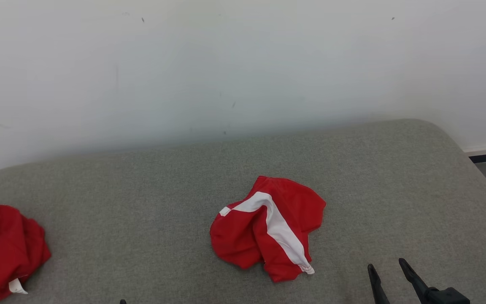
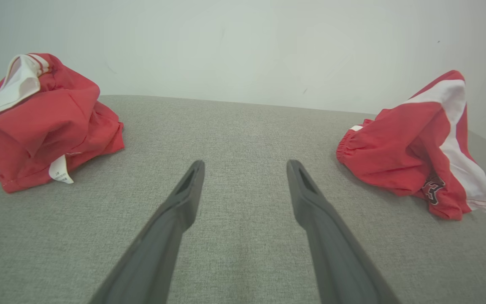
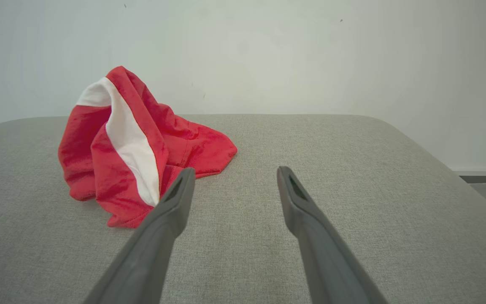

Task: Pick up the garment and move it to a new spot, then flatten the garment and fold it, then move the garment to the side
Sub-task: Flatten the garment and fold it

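Lying crumpled mid-surface (image 1: 141, 190), the red shorts (image 1: 268, 228) with a white side stripe look light, soft and limp. They will likely sag rather than hold shape, so a pinch on the raised ridge beside the stripe seems best. They sit apart, at ten o'clock from the right end effector (image 1: 387, 266) and two o'clock from the left end effector (image 2: 245, 162). Both are spread wide and empty. A second red garment (image 1: 2, 249) lies toward eight o'clock.

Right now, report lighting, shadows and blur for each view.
Head view: soft, even light, no glare, only a faint shadow beneath the central garment. Left wrist view: the left gripper looms large from wide-angle stretch, its near ends slightly soft. Right wrist view: central garment crisp, wall evenly lit.
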Controlling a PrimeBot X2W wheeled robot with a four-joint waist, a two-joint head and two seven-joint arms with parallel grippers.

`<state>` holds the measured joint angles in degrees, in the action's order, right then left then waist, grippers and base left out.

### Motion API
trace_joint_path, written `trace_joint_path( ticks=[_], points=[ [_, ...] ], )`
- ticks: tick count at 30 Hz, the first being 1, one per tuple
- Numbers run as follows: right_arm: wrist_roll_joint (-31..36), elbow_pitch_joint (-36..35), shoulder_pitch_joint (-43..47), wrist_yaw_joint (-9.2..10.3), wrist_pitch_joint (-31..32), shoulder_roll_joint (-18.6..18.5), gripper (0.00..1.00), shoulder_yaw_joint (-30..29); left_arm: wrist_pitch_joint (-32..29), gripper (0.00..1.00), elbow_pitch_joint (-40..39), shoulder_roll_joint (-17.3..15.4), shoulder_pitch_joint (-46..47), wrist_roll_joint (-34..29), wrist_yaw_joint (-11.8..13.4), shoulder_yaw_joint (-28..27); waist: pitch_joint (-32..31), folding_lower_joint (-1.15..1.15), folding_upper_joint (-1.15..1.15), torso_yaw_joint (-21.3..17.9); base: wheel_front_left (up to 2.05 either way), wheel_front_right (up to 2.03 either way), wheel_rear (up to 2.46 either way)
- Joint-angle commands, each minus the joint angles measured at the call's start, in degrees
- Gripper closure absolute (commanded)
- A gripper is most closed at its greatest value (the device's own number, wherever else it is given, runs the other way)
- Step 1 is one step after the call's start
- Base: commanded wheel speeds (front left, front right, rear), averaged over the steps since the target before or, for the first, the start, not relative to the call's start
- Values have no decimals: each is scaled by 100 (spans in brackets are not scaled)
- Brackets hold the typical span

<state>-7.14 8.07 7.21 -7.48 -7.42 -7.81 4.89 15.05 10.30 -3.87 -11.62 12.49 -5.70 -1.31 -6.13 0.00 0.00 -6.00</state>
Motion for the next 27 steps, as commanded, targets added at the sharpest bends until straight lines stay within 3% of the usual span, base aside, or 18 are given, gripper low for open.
trace_joint_path(
  ticks=[1,13,18,21,27],
  points=[
    [-6,-4,3,-3,-17,18,0,5,19,0,23,30,64,-60,-26,-33,-2,0,0,7,0,0,0],
    [-27,20,-32,-3,-26,52,0,34,19,0,57,77,98,-100,-93,-124,13,0,0,27,0,0,0],
    [-24,14,-130,-3,-38,65,0,65,-5,0,435,32,734,30,-131,42,123,0,0,-57,0,0,0],
    [-28,6,-133,-3,-46,77,0,116,-406,0,668,-52,1386,128,-161,261,199,0,0,-166,0,0,0],
    [-41,1,-221,-3,-30,114,0,253,-1831,0,1232,-399,2834,654,-172,1039,418,0,0,-498,0,0,0]
  ],
)
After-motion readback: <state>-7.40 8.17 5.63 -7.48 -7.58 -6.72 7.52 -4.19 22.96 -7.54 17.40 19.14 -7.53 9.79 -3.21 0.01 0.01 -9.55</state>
